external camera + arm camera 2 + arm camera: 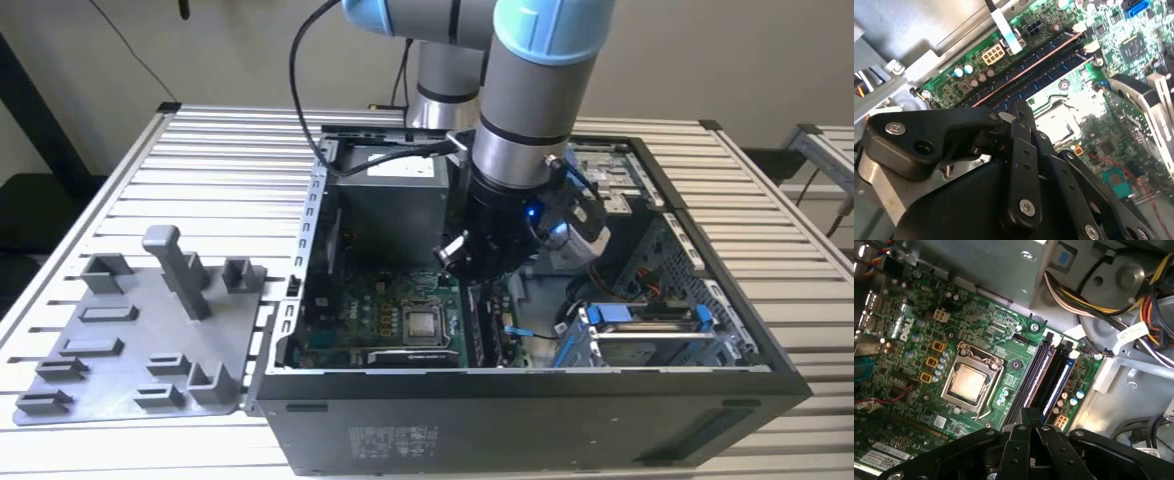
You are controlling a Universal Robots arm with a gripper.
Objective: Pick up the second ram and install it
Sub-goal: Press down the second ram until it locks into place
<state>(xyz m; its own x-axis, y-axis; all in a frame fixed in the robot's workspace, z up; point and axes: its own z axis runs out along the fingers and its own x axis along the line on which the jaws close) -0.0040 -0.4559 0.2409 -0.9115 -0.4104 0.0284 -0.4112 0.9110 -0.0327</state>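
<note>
In the exterior view the gripper [457,268] hangs inside the open case [534,400], low over the board [374,320]. In the second wrist view the gripper [1024,107] has its jaws drawn together above a slim dark stick standing edge-on among the slots, probably the ram [1029,67]; I cannot tell whether they pinch it. In the first wrist view the ram [1034,375] runs beside the socket [970,384], below the gripper [1030,415]. It looks light, stiff and fragile, best held by its flat faces near the top edge.
</note>
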